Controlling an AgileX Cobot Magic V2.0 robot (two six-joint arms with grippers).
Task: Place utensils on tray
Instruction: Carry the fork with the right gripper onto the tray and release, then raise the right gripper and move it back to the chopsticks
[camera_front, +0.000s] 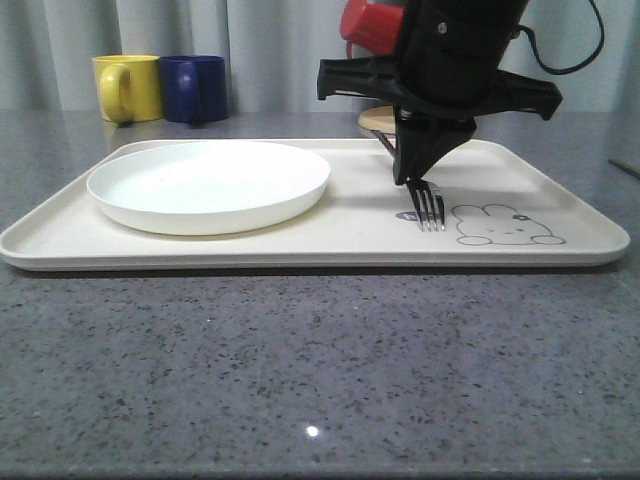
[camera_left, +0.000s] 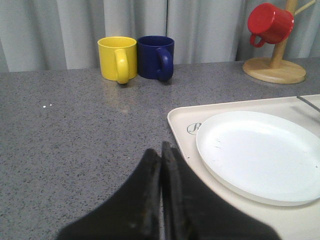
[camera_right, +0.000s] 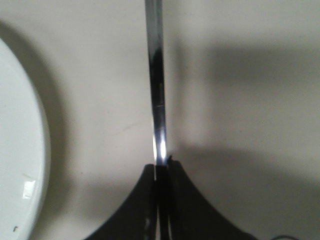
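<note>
Fork (camera_front: 429, 205) pinched by handle in right gripper (camera_front: 415, 180), fingers clamped tight on shiny shaft (camera_right: 158, 100); tines down near tray (camera_front: 560, 255) surface, just left of rabbit drawing (camera_front: 503, 226), right of white plate (camera_front: 208, 185); contact of tines with tray not clear; plate resting on tray's left half; left gripper (camera_left: 161, 165) closed on nothing, fingers pressed together over grey table (camera_left: 75, 135) beside tray corner; yellow mug (camera_left: 118, 58) and blue mug (camera_left: 156, 56) side by side at back; red mug (camera_left: 270, 23) hung on wooden stand (camera_left: 275, 67).
</note>
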